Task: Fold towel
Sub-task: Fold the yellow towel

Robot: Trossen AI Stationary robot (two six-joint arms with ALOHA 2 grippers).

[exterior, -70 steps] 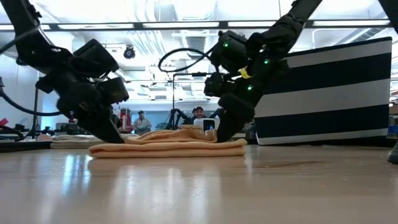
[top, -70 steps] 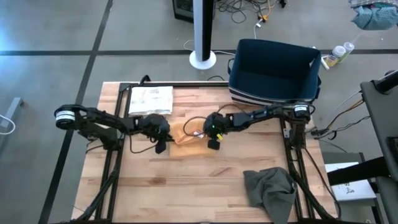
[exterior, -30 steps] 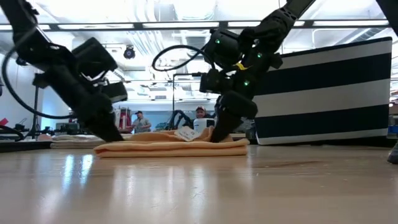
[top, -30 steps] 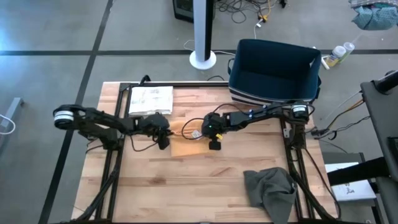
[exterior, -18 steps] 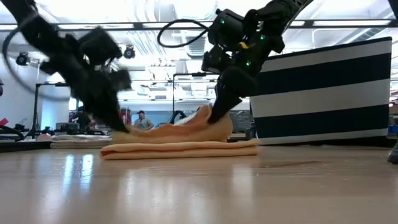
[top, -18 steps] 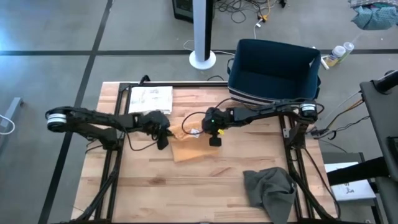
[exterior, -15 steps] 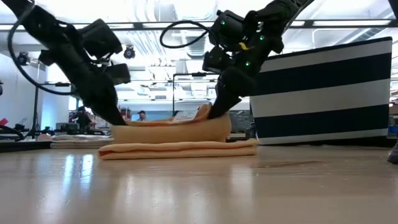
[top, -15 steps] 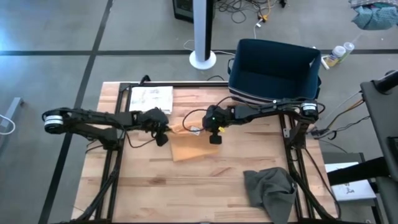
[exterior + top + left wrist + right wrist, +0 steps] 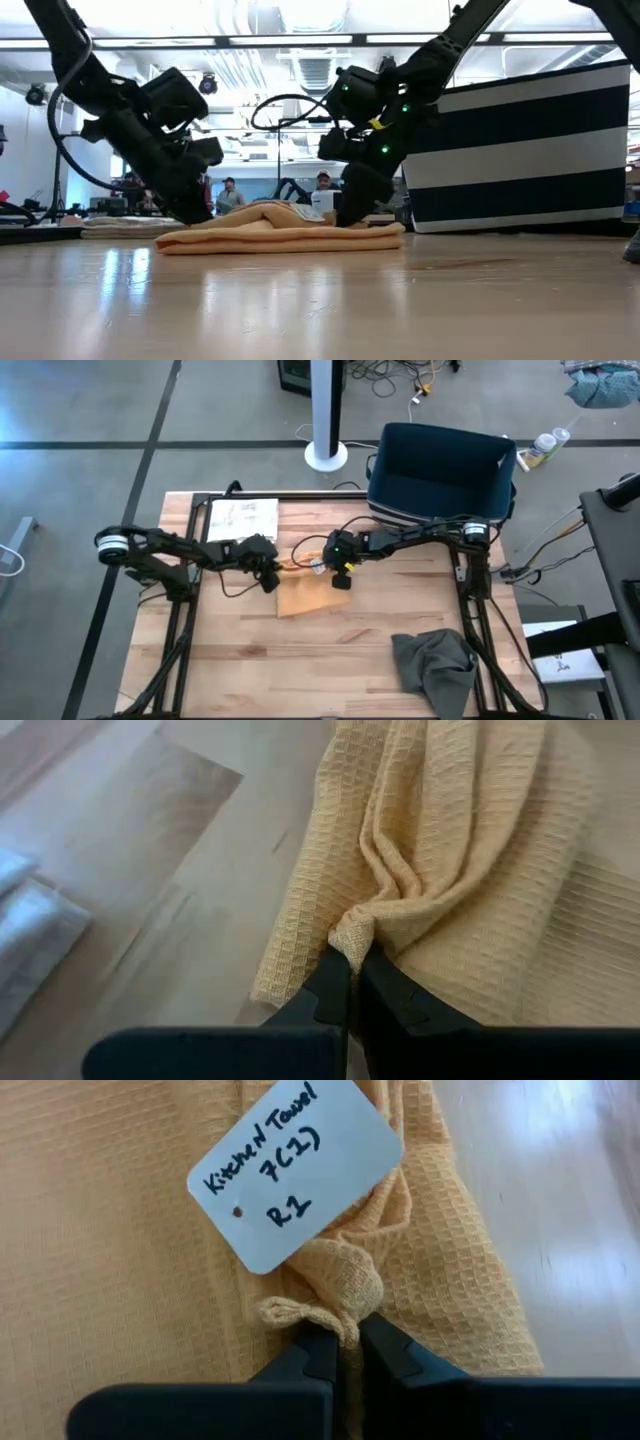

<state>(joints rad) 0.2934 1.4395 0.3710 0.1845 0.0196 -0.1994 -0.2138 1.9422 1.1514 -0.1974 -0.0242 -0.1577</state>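
Note:
A yellow waffle-weave towel (image 9: 304,596) lies folded in flat layers on the wooden table (image 9: 330,660), with a low hump (image 9: 268,211) on top between the grippers. My left gripper (image 9: 270,582) is shut on the towel's far left corner. My right gripper (image 9: 340,580) is shut on the far right corner, beside a white handwritten tag (image 9: 295,1172). In the low view the left gripper (image 9: 198,219) and the right gripper (image 9: 346,221) both reach down to the towel's top. My left gripper pinches a bunched tuck of the towel's corner (image 9: 352,930) between its two fingers, slanting down from the table's left. The cloth wrinkles away from the pinch and lies slack on the layers below. My right gripper pinches a small bunched knob of the corner (image 9: 342,1288) between its two fingers, right under the tag, slanting down from the table's right. The corner sits low on the towel's lower layers, and the cloth is slack.
A white folded stack (image 9: 242,520) lies at the far left of the table. A navy striped bin (image 9: 440,475) stands at the far right. A crumpled grey cloth (image 9: 436,666) sits at the near right. Bare wood stretches along the near left.
Both grippers raised the towel's held edge clear of the lower layers, drawn level between them, then sank again. That edge now rests low on the towel with a slack hump between the grippers. The lower layers stayed on the table. Both grippers stayed shut.

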